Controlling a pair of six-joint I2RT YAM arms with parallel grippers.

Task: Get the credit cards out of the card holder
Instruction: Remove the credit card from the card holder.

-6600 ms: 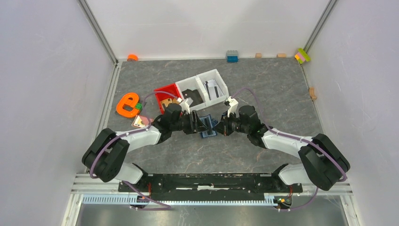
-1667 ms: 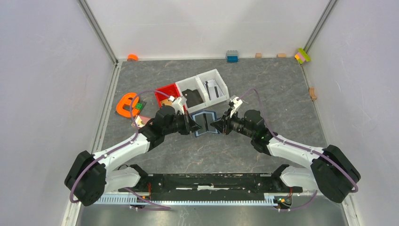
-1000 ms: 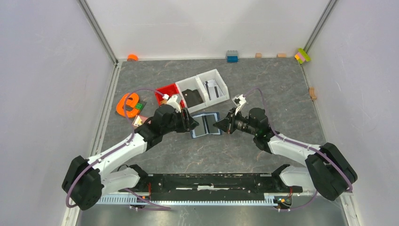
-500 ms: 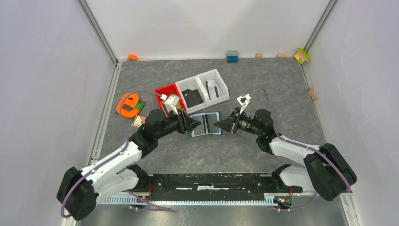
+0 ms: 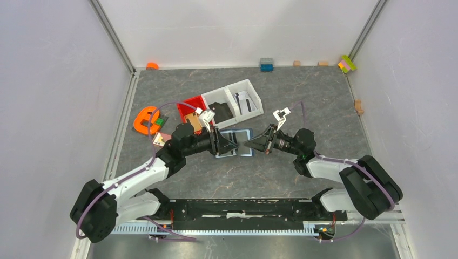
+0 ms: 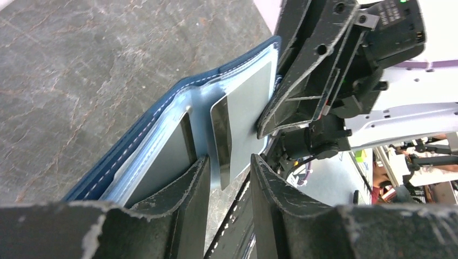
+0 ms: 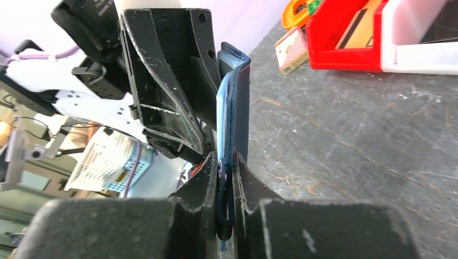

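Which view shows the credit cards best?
Left wrist: the card holder lies open toward it, silvery credit cards showing inside. Right wrist sees the card holder edge-on, no cards; top external: too small to tell.

The grey marbled bench (image 5: 313, 97) carried a red bin (image 5: 187, 105) joined to two white bins (image 5: 224, 91), an orange letter-shaped piece (image 5: 146, 120) at left, and small blocks along its far edge, among them a blue brick (image 5: 266, 65).

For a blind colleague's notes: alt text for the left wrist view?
An open navy card holder shows silvery credit cards in pale blue pockets; one card stands out between the parted left fingers. The right fingers pinch the holder's far edge.
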